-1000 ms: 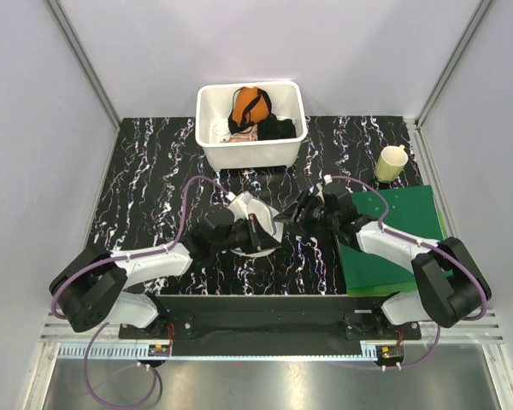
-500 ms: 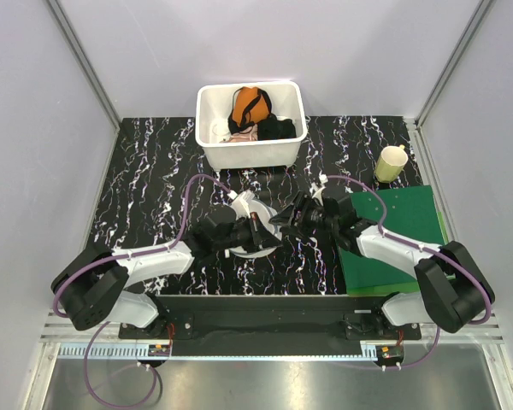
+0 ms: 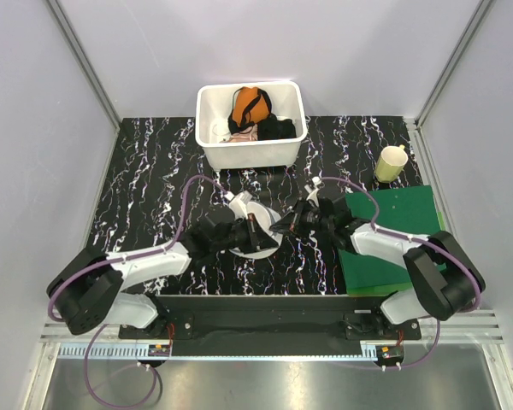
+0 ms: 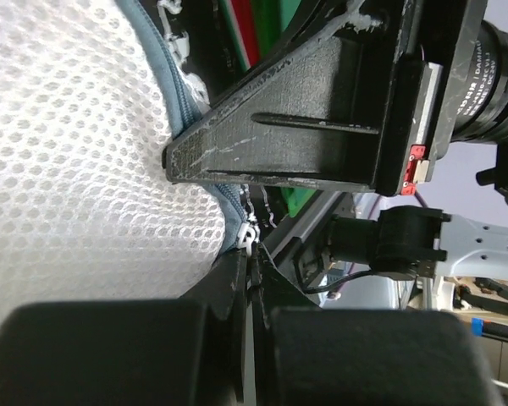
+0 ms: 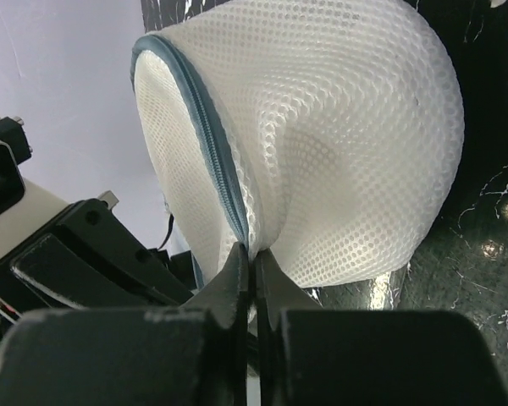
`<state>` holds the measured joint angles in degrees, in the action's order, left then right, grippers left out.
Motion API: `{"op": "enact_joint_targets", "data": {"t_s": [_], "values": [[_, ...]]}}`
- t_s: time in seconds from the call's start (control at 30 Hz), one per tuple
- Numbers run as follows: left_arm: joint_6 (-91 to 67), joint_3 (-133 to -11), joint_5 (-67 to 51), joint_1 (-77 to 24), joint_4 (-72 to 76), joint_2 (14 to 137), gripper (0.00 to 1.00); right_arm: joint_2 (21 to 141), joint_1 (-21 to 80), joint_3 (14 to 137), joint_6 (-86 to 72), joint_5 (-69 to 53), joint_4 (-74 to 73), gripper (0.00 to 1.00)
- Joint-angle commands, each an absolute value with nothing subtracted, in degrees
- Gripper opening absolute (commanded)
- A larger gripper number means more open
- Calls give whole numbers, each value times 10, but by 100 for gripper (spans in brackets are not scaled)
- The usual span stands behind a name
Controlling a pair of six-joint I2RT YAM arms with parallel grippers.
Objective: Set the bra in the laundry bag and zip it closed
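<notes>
The laundry bag [image 3: 246, 209] is a white mesh drum with a blue-grey zipper [image 5: 212, 144]. It is held up on edge between both arms at the middle of the table. My left gripper [image 3: 258, 227] is shut on the small white zipper pull [image 4: 250, 235], which shows at the fingertips in the left wrist view. From the right, my right gripper [image 3: 280, 225] is shut on the mesh right beside the zipper seam [image 5: 254, 250]. In the right wrist view the bag [image 5: 339, 127] bulges. I cannot make out the bra in any view.
A white plastic tub [image 3: 250, 156] at the back holds an orange garment [image 3: 250, 106], a black garment [image 3: 276, 128] and a pale cloth. A yellow cup [image 3: 392, 162] stands at the right. Under the right arm lies a green mat [image 3: 406, 222].
My right gripper moved left to the bag and closed on the mesh by the zipper. The left gripper stayed shut on the pull.
</notes>
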<state>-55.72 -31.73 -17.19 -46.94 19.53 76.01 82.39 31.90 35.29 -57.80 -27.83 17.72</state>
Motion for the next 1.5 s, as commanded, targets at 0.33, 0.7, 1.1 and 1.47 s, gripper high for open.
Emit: {"op": "enact_joint_targets", "data": {"t_s": [0.33,0.7,1.1,1.47], "values": [[-417,-265,-236,-254,2,561,0,915,213,518,-365,-512,11,0],[-508,-295,-197,-389,159,646,0,861,216,554,-392,-293,-154,90],[-537,-339,-175,-463,226,738,0,724,274,412,-532,-294,-31,90],[-506,-314,-104,-452,83,656,0,835,278,438,-534,-279,61,0]]}}
